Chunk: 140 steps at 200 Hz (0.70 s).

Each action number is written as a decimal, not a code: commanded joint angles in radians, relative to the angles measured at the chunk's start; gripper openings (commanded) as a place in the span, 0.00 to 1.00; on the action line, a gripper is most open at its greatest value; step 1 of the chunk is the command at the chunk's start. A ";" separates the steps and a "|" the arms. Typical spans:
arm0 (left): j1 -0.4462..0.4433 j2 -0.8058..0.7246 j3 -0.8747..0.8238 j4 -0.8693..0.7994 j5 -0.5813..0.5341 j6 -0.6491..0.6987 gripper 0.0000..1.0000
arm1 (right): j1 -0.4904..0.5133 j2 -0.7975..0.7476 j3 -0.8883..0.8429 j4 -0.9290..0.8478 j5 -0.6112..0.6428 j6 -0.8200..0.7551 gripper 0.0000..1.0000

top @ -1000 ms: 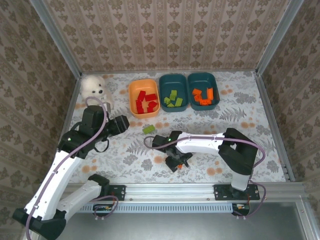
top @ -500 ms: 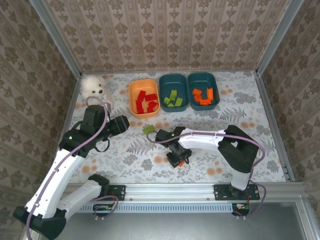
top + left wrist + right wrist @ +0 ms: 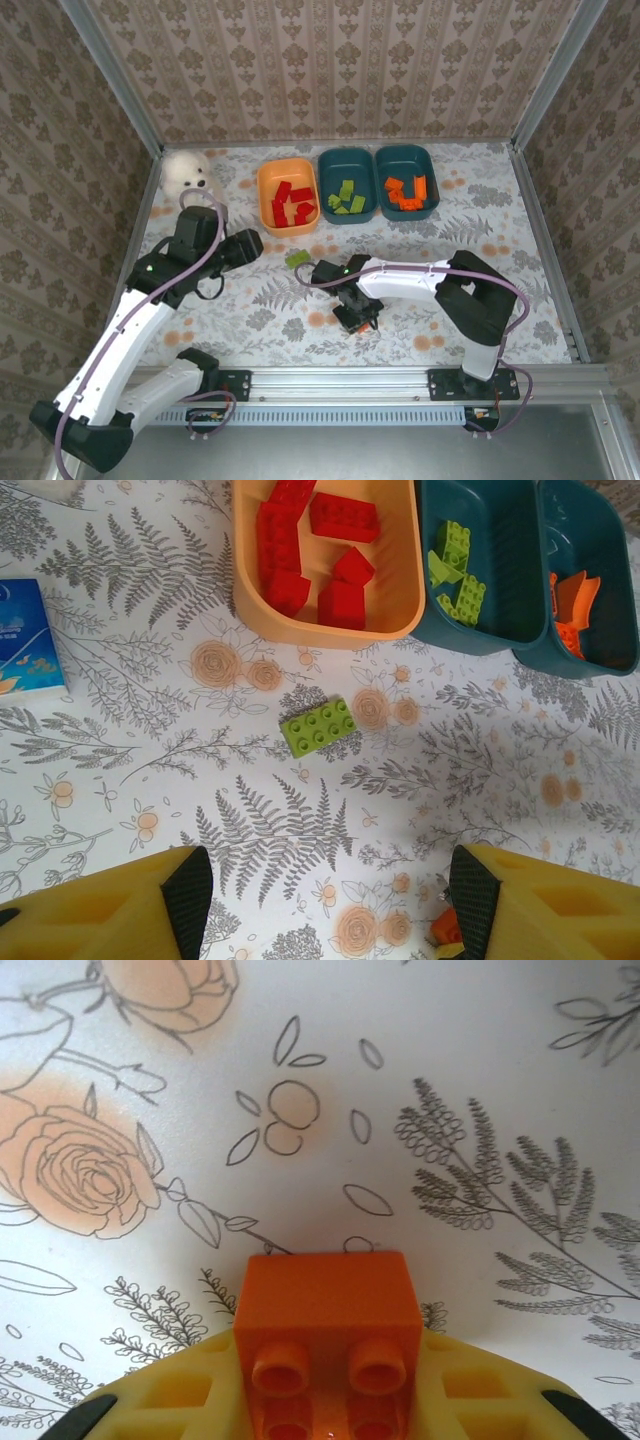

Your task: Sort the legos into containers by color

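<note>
Right wrist view: an orange brick (image 3: pixel 328 1310) sits clamped between the yellow fingers of the right tool (image 3: pixel 328 1365), low over the flowered counter (image 3: pixel 450 1110); whether it touches the surface is hard to tell. A second ago that tool's jaws stood apart over the same patch. The left tool (image 3: pixel 325 895) hangs wide, gripping nothing, above a lime green brick (image 3: pixel 318 726) lying alone just short of the orange tub (image 3: pixel 330 635) of red bricks (image 3: pixel 340 520). Beside it, the middle teal tub (image 3: pixel 480 645) holds green bricks (image 3: pixel 455 570) and the end teal tub (image 3: pixel 600 665) orange bricks (image 3: pixel 570 610). A white plush toy (image 3: pixel 188 172) and a blue packet (image 3: pixel 25 640) lie off to the left.
</note>
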 commanded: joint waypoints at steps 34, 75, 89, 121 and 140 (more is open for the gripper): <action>-0.035 0.099 -0.031 0.154 0.138 -0.023 0.67 | -0.256 -0.219 0.221 -0.123 0.085 0.003 0.25; -0.121 0.276 0.019 0.273 0.163 -0.017 0.67 | -0.530 -0.111 0.439 -0.055 0.053 -0.046 0.24; -0.137 0.342 0.044 0.308 0.182 -0.015 0.67 | -0.607 -0.033 0.519 -0.016 0.032 -0.034 0.24; -0.157 0.464 0.121 0.327 0.208 0.001 0.67 | -0.734 0.193 0.714 0.108 -0.059 0.040 0.24; -0.161 0.501 0.158 0.320 0.205 0.018 0.67 | -0.765 0.322 0.830 0.153 -0.068 0.066 0.24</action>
